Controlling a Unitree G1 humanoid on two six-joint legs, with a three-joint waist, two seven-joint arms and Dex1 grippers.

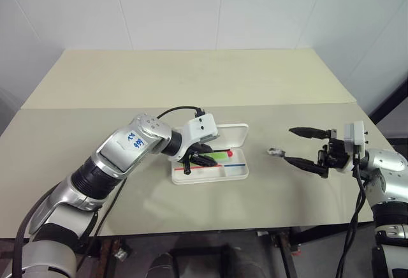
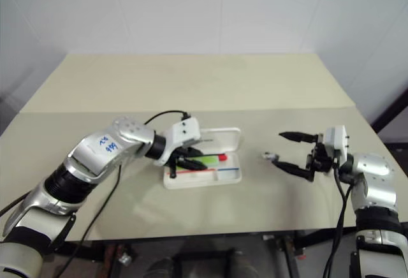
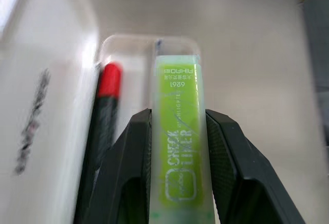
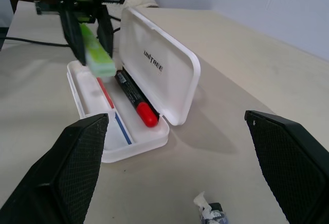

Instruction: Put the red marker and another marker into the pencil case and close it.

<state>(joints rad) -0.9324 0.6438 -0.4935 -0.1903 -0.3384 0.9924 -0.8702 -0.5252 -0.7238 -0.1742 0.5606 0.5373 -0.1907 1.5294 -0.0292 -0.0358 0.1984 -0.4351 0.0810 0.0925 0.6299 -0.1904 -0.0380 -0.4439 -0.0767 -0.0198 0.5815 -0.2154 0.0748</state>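
Currently, left gripper (image 4: 87, 26) fingers clamped green marker (image 3: 179, 147) over open case (image 1: 237, 174) on tabletop (image 1: 191, 80), red marker (image 4: 134, 99) already inside; right gripper (image 1: 299, 146) fingers stood open, empty; next: lower, release, shut lid.

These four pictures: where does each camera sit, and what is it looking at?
Left and right eye views: on the head, looking down over the table; both arms show.
Left wrist view: on the left arm, looking along its black fingers clamping the green marker above the pencil case.
Right wrist view: on the right arm, facing the case across open fingers.
Shared: the red marker in the case.
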